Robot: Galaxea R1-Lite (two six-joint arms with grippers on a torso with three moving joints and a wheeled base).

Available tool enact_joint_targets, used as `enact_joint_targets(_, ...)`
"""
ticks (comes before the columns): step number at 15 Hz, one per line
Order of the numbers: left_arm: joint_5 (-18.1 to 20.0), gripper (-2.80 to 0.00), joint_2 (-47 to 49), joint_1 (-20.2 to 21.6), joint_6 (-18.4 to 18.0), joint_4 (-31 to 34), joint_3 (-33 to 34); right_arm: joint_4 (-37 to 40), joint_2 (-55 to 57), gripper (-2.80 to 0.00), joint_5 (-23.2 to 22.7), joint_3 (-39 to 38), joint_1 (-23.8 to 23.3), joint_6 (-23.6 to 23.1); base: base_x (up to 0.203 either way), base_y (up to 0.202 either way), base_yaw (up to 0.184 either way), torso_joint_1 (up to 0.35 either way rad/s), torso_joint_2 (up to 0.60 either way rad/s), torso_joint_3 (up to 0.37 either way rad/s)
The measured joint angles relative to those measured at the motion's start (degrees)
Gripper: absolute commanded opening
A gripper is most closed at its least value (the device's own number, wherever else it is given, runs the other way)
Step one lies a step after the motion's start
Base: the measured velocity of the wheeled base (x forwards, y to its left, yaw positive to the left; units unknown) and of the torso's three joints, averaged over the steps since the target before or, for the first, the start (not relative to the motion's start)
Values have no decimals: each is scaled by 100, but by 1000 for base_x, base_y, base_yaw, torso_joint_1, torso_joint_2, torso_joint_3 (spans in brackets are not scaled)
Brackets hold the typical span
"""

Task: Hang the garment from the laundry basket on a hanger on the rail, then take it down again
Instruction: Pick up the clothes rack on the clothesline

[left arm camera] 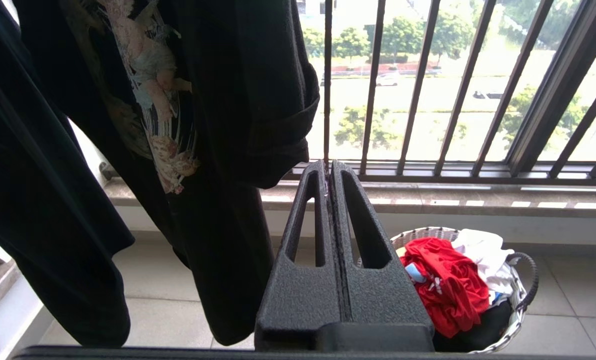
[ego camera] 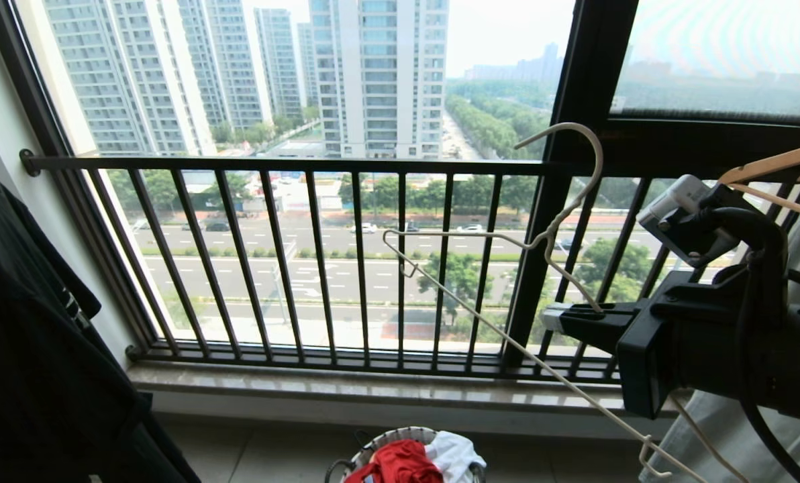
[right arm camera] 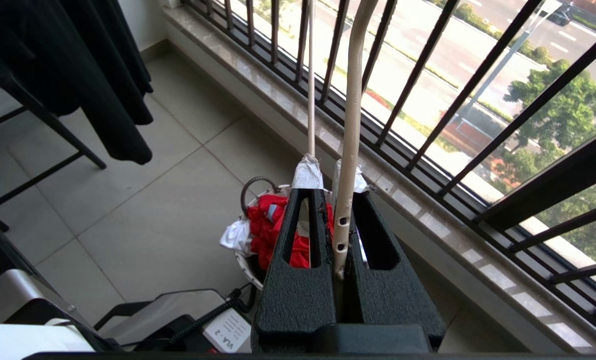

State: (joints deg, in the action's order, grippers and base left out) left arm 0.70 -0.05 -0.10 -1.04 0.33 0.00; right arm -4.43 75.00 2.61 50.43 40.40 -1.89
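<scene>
Two pincers: right pincer (right arm camera: 339, 182) pinching thin whitish wire hanger (ego camera: 561, 221); left pincer (left arm camera: 329, 172) pressed together, empty. Red T-shirt (left arm camera: 445, 287) in white-rimmed round basket (left arm camera: 513, 325).

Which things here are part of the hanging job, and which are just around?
Job:
- thin whitish wire hanger, clamped in right pincer
- red T-shirt
- round white-rimmed woven basket

Around:
- black printed T-shirt
- white cloth
- dark barred window railing
- light wooden hanger

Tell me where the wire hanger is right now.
In the head view the hanger is right of centre, in front of the window railing, clamped in the right gripper; the laundry basket sits on the floor below.
</scene>
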Motion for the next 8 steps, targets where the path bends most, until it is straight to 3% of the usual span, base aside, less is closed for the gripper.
enact_joint_targets(8, -1, -280, 0, 2, 1, -2, 0, 0, -69, -280, -1, -7, 2, -14, 0, 0, 0, -189, 430, 239)
